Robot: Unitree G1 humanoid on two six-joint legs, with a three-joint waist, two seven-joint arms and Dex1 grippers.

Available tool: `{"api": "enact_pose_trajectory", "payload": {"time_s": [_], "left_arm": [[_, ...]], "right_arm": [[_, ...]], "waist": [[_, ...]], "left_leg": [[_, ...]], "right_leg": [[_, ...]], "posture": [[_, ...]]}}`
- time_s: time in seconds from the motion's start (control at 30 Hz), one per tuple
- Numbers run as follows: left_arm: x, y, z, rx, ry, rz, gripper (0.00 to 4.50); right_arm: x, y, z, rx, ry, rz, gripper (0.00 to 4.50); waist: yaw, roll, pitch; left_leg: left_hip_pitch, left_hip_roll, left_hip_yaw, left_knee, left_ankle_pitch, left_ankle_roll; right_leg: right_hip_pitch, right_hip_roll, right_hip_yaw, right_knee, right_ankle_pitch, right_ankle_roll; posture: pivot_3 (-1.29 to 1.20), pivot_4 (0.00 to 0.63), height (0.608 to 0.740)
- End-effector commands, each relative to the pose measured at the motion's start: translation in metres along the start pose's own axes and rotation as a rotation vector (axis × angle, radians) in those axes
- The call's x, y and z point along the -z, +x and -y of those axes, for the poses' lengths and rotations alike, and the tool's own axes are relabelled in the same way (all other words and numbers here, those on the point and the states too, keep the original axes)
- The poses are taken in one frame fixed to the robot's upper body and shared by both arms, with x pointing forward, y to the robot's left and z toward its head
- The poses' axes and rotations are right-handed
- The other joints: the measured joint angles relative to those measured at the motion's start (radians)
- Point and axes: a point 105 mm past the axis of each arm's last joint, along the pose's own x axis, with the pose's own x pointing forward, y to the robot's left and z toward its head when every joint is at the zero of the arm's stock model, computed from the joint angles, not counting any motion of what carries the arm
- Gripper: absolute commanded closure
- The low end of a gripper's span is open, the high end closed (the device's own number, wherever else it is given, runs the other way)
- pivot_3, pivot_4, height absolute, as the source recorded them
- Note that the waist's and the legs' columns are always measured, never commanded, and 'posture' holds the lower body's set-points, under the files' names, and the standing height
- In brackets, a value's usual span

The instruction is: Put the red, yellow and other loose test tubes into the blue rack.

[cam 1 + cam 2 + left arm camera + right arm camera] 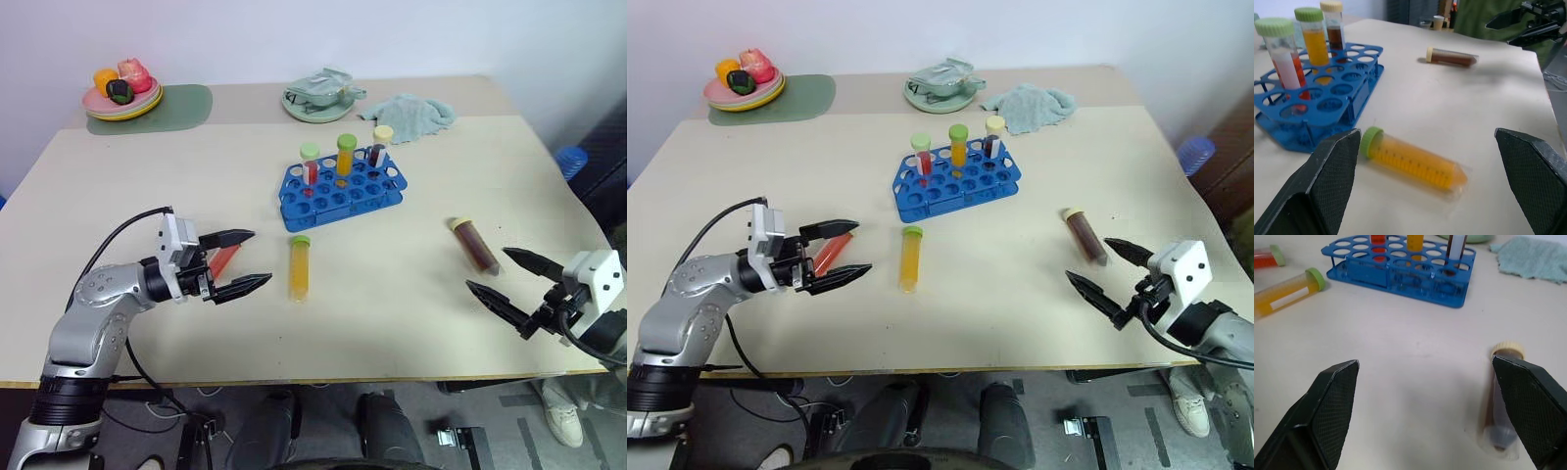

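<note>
Left eye view: blue rack [341, 188] at centre frame, already loaded with three upright tubes, namely a red one [310, 164], a yellow one [345, 157] and a dark one [380, 147]. Still loose on the table [118, 196]: yellow tube [299, 266] lying just below the rack, red tube [225, 258] at lower left partly hidden behind the left gripper [242, 261], dark brown tube [475, 244] at right of centre near the right gripper [506, 277]. Both claws spread wide and holding nothing, so by the look of it half done, with three tubes left to pick up and slot in.
</note>
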Motion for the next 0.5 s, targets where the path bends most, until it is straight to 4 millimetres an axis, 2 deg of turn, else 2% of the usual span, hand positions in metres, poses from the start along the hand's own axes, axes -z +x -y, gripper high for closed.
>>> {"api": "enact_pose_trajectory", "payload": {"time_s": [0.03,0.37,0.5], "left_arm": [[-0.009,-0.007,-0.001,-0.002,0.036,0.015,0.04],[-0.014,-0.004,0.001,0.024,0.024,0.04,0.04],[-0.015,0.0,0.004,0.067,0.039,0.042,0.04]], "right_arm": [[-0.008,-0.004,0.005,0.017,-0.043,0.023,0.07],[-0.011,0.006,0.008,0.038,-0.054,0.009,0.07],[-0.009,0.012,0.022,0.098,-0.047,-0.109,0.07]], "waist": [[0.0,0.0,0.0],[0.0,0.0,0.0],[0.0,0.0,0.0]], "left_leg": [[0.0,0.0,0.0,0.0,0.0,0.0],[0.0,0.0,0.0,0.0,0.0,0.0],[0.0,0.0,0.0,0.0,0.0,0.0]], "right_leg": [[0.0,0.0,0.0,0.0,0.0,0.0],[0.0,0.0,0.0,0.0,0.0,0.0],[0.001,0.0,0.0,0.0,0.0,0.0]], "posture": [[0.0,0.15,0.74],[0.0,0.15,0.74],[0.0,0.15,0.74]]}}
